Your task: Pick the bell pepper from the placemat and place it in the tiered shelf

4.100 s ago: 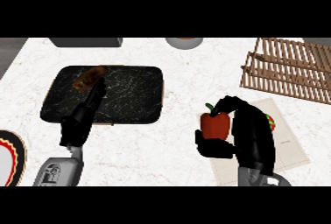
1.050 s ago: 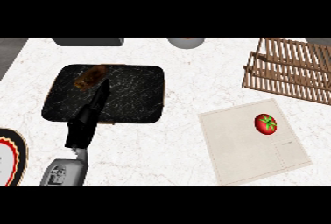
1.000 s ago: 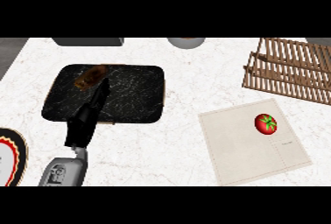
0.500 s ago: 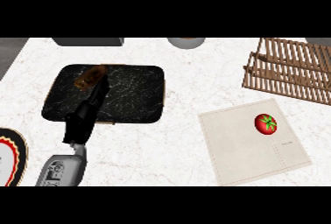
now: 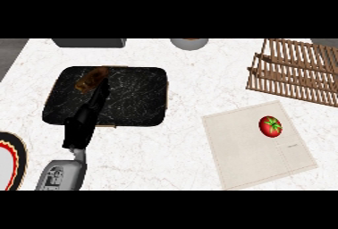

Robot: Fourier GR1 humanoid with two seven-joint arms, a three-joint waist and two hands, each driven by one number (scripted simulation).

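Tomato (image 5: pixel 270 126): red with a green stem, lying on the placemat (image 5: pixel 251 156) toward its far right side, apart from the tiered shelf (image 5: pixel 297 67)
Writing: faint mark on the placemat, too small to read
Left hand (image 5: pixel 82 123): fingers straight and together, over the dark tray (image 5: pixel 138 98)
Since earlier: right hand, which held the pepper, has left view; left hand unchanged

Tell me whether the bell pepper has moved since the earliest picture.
Yes. The bell pepper has left view: it is no longer over the mat's left edge.
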